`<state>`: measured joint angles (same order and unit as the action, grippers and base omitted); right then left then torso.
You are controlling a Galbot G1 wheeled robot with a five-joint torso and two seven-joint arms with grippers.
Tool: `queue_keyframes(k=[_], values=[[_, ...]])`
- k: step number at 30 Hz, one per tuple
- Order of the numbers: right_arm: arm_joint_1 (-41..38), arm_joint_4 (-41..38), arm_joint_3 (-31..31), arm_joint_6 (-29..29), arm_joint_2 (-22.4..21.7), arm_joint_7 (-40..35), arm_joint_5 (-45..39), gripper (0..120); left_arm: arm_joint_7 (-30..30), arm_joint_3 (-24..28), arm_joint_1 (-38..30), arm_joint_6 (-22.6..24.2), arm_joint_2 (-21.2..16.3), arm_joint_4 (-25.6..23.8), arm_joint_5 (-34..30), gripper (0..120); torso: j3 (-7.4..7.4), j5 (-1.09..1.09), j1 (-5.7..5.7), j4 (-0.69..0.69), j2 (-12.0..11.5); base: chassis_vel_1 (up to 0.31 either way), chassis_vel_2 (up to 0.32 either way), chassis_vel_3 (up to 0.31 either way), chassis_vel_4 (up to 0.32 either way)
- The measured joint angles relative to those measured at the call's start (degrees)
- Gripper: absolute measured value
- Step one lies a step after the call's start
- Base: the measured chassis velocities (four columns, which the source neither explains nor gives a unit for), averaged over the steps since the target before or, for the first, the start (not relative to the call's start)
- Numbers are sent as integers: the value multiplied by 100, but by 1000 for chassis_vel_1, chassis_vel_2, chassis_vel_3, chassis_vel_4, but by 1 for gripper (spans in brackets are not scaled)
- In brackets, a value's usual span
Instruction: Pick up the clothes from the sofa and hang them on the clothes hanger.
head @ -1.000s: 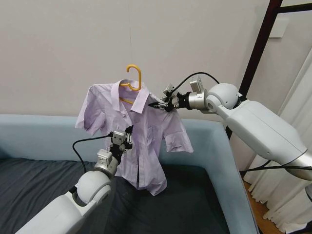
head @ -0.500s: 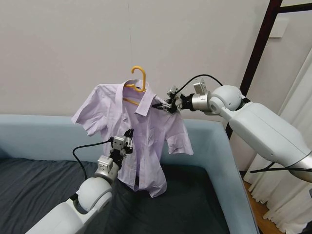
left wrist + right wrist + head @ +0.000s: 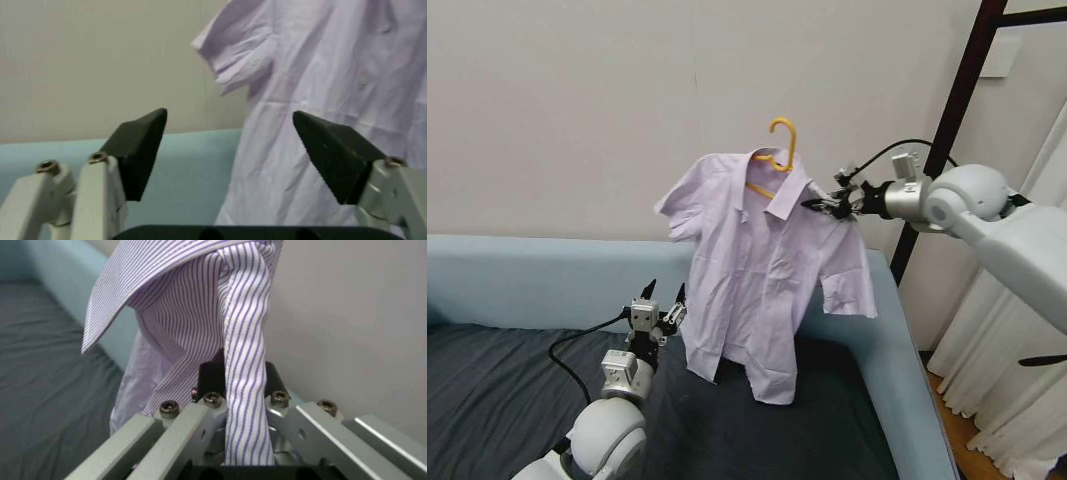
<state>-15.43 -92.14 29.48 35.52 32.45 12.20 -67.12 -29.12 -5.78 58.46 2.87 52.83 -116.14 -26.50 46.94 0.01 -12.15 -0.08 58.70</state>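
Note:
A pale lilac short-sleeved shirt (image 3: 762, 270) hangs in the air on a yellow hanger (image 3: 777, 150), in front of the wall and above the sofa. My right gripper (image 3: 819, 204) is shut on the shirt's shoulder by the collar; in the right wrist view the striped cloth (image 3: 243, 365) is pinched between its fingers. My left gripper (image 3: 659, 295) stands open below and left of the shirt, apart from it. In the left wrist view its dark fingertips (image 3: 140, 145) are spread, with the shirt (image 3: 320, 85) beyond them.
The sofa has a dark grey seat (image 3: 507, 390) and a light blue back and arm (image 3: 897, 350). A dark rack post (image 3: 947, 130) rises at the right by the wall. White curtains (image 3: 1017, 390) hang at the far right.
My right gripper has carried the shirt and hanger to the right and a little up. My left gripper has let go of the shirt front, dropped lower and opened.

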Motion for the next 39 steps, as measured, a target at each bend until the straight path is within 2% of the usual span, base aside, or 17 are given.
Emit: queue_keyframes(k=[1, 2, 6, 7, 12, 17, 21, 27, 31, 33, 35, 39], values=[[-1, -242, -47, 180, -289, -534, -398, 1, -2, 33, -33, 10, 23, -1, 0, 87, 0, 1, 0, -1, 0, 0, 0, 0, 0], [-1, -242, -47, 180, -289, -534, -398, 1, -2, 33, -33, 10, 23, -1, 0, 87, 0, 1, 0, -1, 0, 0, 0, 0, 0], [104, -684, -478, 533, -1051, -1518, -1213, 1, 12, 114, -90, 40, 92, -22, 17, 99, -1, 1, 1, -5, 0, 0, 0, 0, 0], [104, -684, -478, 533, -1051, -1518, -1213, 1, 12, 114, -90, 40, 92, -22, 17, 99, -1, 1, 1, -5, 0, 0, 0, 0, 0], [100, -870, -952, 677, -1415, -2768, -2036, 1, 18, 130, -58, 133, 148, -153, 30, 100, 0, -1, 0, 2, 0, 0, 0, 0, 0], [-20, -759, -1042, 679, -1578, -2930, -2181, 1, 13, 94, -11, 160, 96, -256, 31, 100, 0, -2, 1, 1, 0, 0, 0, 0, 0], [-361, -580, -753, 679, -1752, -2806, -2081, 1, -10, 3, 92, 166, 34, -370, 32, 100, 0, -1, 1, -1, 1, 0, 0, 0, 0], [-399, -177, -617, 679, -1907, -2485, -1600, 1, -31, -46, 216, 171, 33, -509, 55, 100, 0, -1, 0, -1, 0, 0, 0, 0, 0], [-494, 410, -507, 671, -1818, -2267, -862, 1, -48, -101, 227, 171, -33, -571, 49, 100, 0, 1, 0, -1, 0, 0, 0, 0, 0], [-605, 546, -394, 667, -1784, -2238, -736, 1, -56, -118, 226, 171, -54, -582, 39, 100, 0, 0, 0, -1, 0, 0, 0, 0, 0], [-1012, 883, -3, 662, -1667, -2229, -605, 1, -84, -154, 226, 162, -104, -602, 16, 100, 1, -1, 0, 1, 0, 0, 0, 0, 0], [-1339, 1135, 225, 659, -1475, -2442, -652, 1, -109, -171, 229, 150, -121, -604, 10, 100, 1, -1, 0, 0, 0, 0, 0, 0, 0]])
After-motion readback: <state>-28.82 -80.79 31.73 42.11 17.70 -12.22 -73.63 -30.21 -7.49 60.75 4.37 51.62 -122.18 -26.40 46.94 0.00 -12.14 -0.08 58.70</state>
